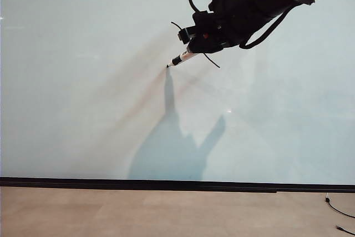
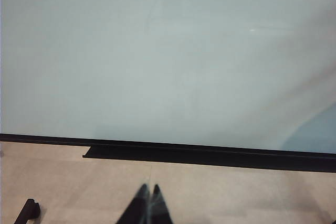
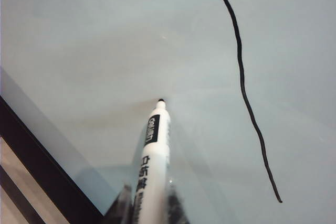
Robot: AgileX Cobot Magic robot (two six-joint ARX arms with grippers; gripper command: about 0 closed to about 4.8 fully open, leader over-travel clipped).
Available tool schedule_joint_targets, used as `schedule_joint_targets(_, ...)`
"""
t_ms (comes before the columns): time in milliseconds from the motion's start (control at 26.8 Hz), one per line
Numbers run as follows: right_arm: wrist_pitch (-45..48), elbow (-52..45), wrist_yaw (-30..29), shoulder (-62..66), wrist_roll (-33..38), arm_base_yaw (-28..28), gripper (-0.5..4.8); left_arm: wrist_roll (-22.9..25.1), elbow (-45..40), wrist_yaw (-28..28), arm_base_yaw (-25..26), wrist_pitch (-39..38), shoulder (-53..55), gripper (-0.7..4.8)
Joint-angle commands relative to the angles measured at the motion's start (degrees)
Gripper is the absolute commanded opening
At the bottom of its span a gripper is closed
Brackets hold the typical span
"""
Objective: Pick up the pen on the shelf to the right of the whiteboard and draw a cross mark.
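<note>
The whiteboard (image 1: pixel 83 81) fills most of the exterior view. My right gripper (image 1: pixel 191 48) reaches in from the top and is shut on the pen (image 1: pixel 180 58), a slim white marker. Its black tip (image 1: pixel 168 66) is at the board's surface. In the right wrist view the pen (image 3: pixel 153 156) sticks out between the right gripper's (image 3: pixel 149 195) fingers, tip (image 3: pixel 160 100) against the whiteboard (image 3: pixel 105 35). One wavy black stroke (image 3: pixel 247 103) runs beside it, and in the exterior view the gripper partly hides that stroke (image 1: pixel 212 61). My left gripper (image 2: pixel 149 188) hangs shut and empty over the tan surface. The shelf is out of view.
A dark strip (image 1: pixel 177 184) runs along the board's bottom edge, with a tan surface (image 1: pixel 166 212) below it. A thin black cable (image 1: pixel 339 211) lies at the lower right. The arm's shadow (image 1: pixel 172 148) falls on the board. A small black part (image 2: pixel 29 211) sits near the left gripper.
</note>
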Motion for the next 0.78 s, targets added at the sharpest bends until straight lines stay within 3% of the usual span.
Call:
schedule_joint_targets(37, 0.8, 0.5, 2.3, -1.3, 0.3, -0.2, -0.09, 0.2, 0.2, 0.2, 0.0, 0.5, 0.0, -0.04)
schedule_joint_targets(784, -7.2, 0.4, 6.5, -9.3, -1.5, -1.6, -0.09, 0.2, 0.2, 0.2, 0.0, 0.5, 0.0, -0.04)
